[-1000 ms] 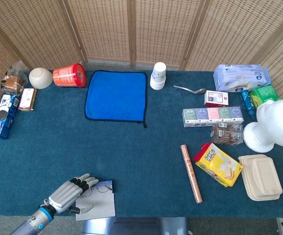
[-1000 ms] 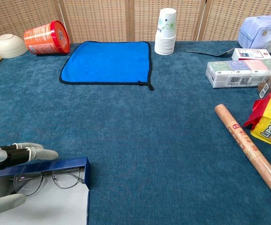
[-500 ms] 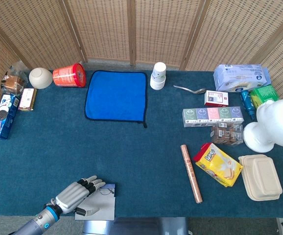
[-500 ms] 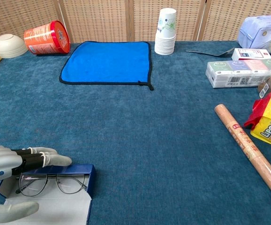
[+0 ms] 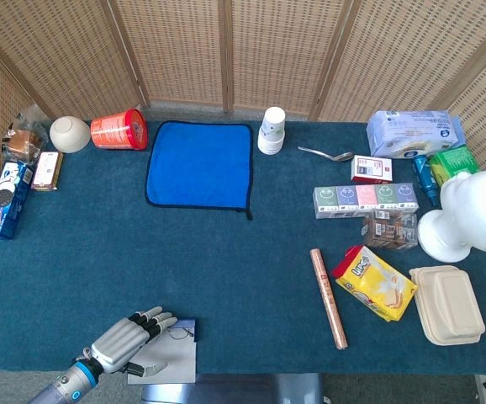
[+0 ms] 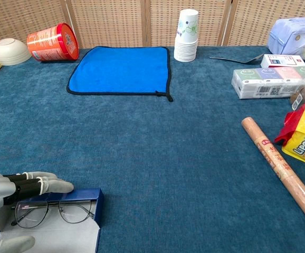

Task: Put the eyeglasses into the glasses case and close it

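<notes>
Chest view first: where are the eyeglasses (image 6: 52,211)?

— Lying in the open glasses case (image 6: 92,203) at the near table edge, lid flap spread toward the camera.

And the left hand (image 6: 10,187)?

— Fingers (image 6: 49,185) extended along the case's far wall, thumb apart below; it seems to grip nothing. The right hand isn't visible in this view.

Risks?

— Probably folding the lid crookedly: a protruding temple could get pinched, or the case could slide off the edge.

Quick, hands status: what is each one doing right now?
Left hand: fingers spread around the open glasses case with the eyeglasses inside; whether it grips cannot be told.
Right hand: partly in view at the head view's lower right edge.
</notes>
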`<state>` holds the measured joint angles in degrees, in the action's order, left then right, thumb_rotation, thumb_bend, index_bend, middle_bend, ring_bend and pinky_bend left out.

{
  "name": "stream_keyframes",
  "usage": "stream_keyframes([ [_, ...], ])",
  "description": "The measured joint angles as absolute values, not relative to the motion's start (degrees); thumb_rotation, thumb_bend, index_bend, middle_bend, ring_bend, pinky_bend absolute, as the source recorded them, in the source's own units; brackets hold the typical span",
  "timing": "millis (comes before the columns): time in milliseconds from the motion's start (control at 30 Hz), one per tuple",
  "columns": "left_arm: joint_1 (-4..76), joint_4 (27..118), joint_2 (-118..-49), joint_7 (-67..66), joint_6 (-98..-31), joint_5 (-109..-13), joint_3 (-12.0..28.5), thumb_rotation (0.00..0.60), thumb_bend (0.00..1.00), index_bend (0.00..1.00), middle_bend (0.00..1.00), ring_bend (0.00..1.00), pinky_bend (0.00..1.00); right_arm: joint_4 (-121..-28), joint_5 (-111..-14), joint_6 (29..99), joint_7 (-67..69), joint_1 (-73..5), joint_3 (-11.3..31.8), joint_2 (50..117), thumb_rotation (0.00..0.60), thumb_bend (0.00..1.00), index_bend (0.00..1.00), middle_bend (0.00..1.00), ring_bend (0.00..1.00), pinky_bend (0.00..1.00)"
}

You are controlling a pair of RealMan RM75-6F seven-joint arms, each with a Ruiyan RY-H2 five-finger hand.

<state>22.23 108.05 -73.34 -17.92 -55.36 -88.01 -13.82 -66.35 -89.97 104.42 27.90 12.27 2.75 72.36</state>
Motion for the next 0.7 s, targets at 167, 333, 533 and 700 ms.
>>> stream_keyframes([
  [167,21.4,107.9,-73.0,-18.3,-57.6,-88.5,-13.6,0.087,0.24,0.02,0.09,0.0,0.14,-65.8,-90.3,104.4,28.5,12.0,2.8,72.5,0.6,0.41,0.0,0.06,0.09,0.28],
  [333,19.7,107.3,-72.9,-18.9,-61.5,-90.0,-13.3,0.095,0.24,0.03,0.09,0.0,0.13,-65.3,-90.8,104.0,29.0,11.4,2.8,72.8,0.6,0.41,0.0,0.06,0.09,0.28],
  [533,15.4,103.7,-74.4,-18.8,-70.8,-96.0,-13.8,0.157,0.24,0.05,0.09,0.0,0.11,-65.4,-92.8,102.8,28.6,8.9,2.8,72.8,0.6,0.41,0.0,0.06,0.08,0.28],
  [700,11.2,98.7,-76.3,-18.1,-79.7,-101.8,-14.6,0.391,0.24,0.07,0.09,0.02,0.11,-66.7,-94.5,100.7,27.0,6.1,2.8,72.2,0.6,0.41,0.0,0.05,0.07,0.28],
])
